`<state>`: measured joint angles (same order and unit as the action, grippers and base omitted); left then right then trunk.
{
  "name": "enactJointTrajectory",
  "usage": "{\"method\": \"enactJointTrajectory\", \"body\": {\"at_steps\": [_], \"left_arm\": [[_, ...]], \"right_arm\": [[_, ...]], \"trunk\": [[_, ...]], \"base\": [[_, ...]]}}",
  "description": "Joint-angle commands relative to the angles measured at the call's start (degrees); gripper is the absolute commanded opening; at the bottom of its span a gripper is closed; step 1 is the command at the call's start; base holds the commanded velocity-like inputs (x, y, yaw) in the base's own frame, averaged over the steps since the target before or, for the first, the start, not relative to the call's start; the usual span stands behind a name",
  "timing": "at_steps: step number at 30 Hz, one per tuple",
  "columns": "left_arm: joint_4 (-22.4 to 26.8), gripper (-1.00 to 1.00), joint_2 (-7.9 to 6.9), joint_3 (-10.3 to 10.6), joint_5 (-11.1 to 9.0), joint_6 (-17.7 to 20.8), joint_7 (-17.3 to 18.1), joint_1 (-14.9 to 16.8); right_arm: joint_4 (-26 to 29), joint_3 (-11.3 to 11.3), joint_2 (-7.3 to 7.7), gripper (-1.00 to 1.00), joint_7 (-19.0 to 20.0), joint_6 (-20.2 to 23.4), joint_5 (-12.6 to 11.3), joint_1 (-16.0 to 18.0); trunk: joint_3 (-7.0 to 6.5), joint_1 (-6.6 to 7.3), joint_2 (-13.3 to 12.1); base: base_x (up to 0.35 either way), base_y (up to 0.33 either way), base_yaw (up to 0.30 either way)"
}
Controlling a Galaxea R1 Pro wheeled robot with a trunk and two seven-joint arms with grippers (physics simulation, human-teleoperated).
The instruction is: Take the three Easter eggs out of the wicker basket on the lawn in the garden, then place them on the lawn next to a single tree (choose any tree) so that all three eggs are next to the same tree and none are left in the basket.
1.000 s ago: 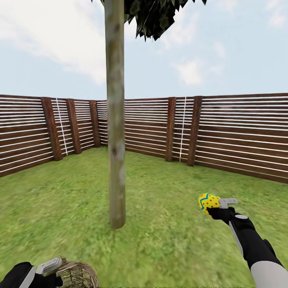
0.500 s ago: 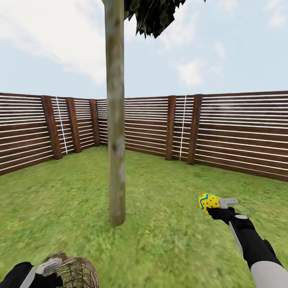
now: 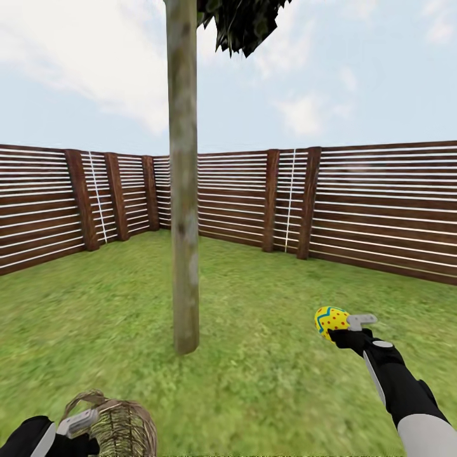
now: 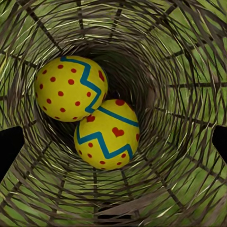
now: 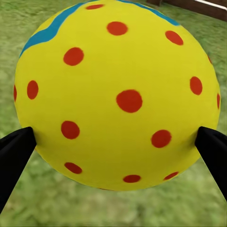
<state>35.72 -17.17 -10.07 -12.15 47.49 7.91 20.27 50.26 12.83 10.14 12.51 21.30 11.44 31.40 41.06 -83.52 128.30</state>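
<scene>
While the right pincer (image 3: 341, 328) clamps one Easter egg (image 3: 331, 320) above the lawn (image 3: 266, 374), off to one side of the tree (image 3: 185, 254), the left pincer (image 3: 79, 424) hangs open above the wicker basket (image 3: 124, 428) holding two eggs (image 4: 71, 88) (image 4: 108, 135). Step in hand: carrying the first egg. Next likely needs lowering it near the trunk.

No legible text, labels, brands, numbers or signs anywhere in these views.
</scene>
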Motion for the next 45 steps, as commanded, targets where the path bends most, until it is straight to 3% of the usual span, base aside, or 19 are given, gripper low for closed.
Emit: {"method": "enactJointTrajectory", "body": {"at_steps": [1, 30, 37, 45], "left_arm": [[0.0, 1.00, -0.03, -0.2, 0.1, 0.3, 0.3, 0.0], [0.0, 1.00, 0.15, -0.2, 0.1, 0.2, 0.3, 0.0], [0.0, 1.00, 0.16, -0.2, 0.1, 0.3, 0.3, 0.0], [0.0, 1.00, 0.20, -0.2, 0.1, 0.2, 0.3, 0.0]], "right_arm": [[0.1, 0.2, -0.03, -1.00, 0.5, 0.2, 0.6, 0.0], [0.1, 0.1, -0.13, -1.00, 0.3, 0.1, 0.6, 0.0], [0.1, 0.1, -0.95, -1.00, 0.3, 0.1, 0.7, 0.0], [0.1, 0.0, -1.14, -1.00, 0.3, 0.1, 0.7, 0.0]], "trunk": [[0.25, -0.22, 0.4], [5.46, -6.59, 12.1], [6.71, -8.12, 14.9], [8.48, -8.36, 15.0]], "base": [[0.000, 0.000, 0.000], [0.000, 0.000, 0.000], [0.000, 0.000, 0.000], [0.000, 0.000, 0.000]]}}
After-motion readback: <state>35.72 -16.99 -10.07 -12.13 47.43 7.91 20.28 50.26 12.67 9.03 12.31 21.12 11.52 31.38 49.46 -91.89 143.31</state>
